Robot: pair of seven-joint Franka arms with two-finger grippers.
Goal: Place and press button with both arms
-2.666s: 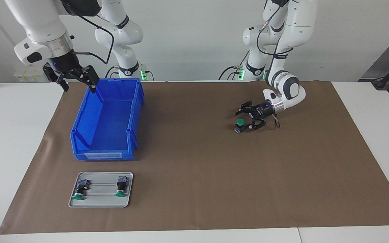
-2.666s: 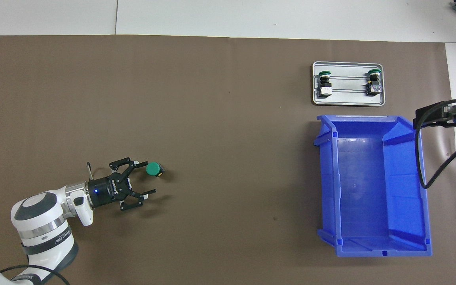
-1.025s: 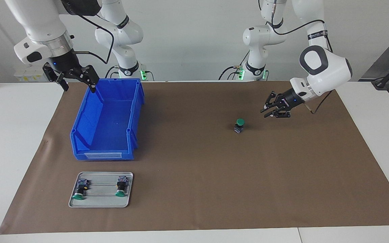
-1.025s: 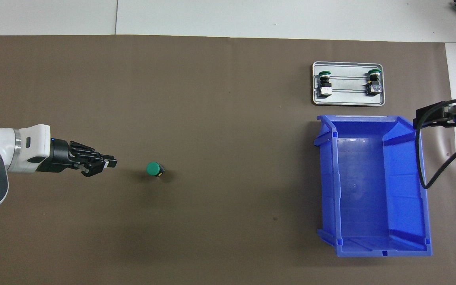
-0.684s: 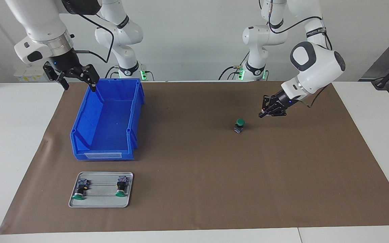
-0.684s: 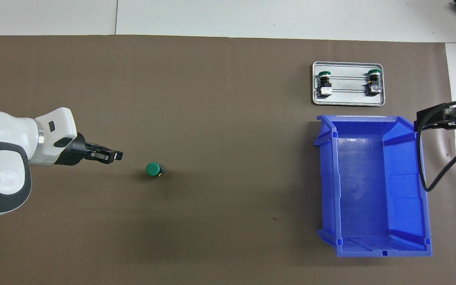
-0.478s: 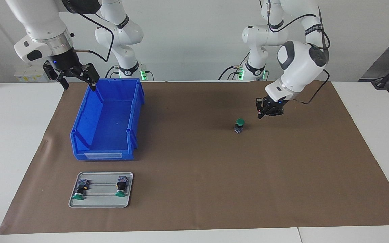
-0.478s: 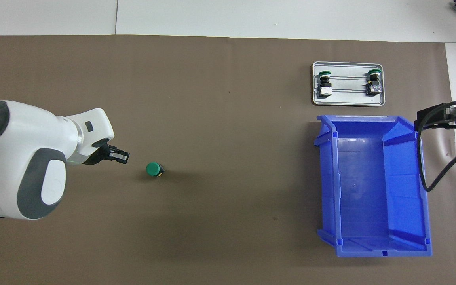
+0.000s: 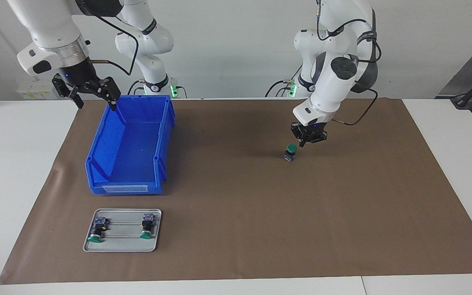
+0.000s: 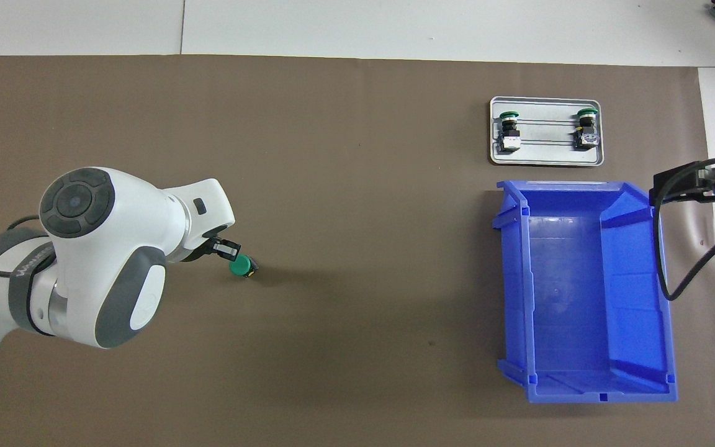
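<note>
- A brown mat [image 9: 236, 213] covered most of the white table [image 9: 10, 176], and everything stood on it.
- The left arm [image 9: 334, 78] reached down from its base toward the middle of its own end of the mat; the right arm [image 9: 51, 37] waited, raised at the other end.
- A blue bin [image 9: 127, 147] sat at the right arm's end of the mat, open on top, and I could see nothing lying inside it.
- A small metal tray [image 9: 121, 246] lay just beside the bin, farther from the robots. In it were two tray buttons [image 10: 508, 130], set apart at either end, lying on their sides with their green caps pointing away from the robots.
- The right gripper [image 9: 86, 92] hung over the bin's end nearest the tray, its fingers spread wide and holding nothing.
- The left gripper [image 9: 305, 141] pointed down, its fingertips pinched together on nothing, just above and beside the loose button's cap; I could not tell whether it touched.
- The button [image 9: 290, 152] stood upright on the bare mat at the left arm's end, green cap up, well apart from the bin and tray.
</note>
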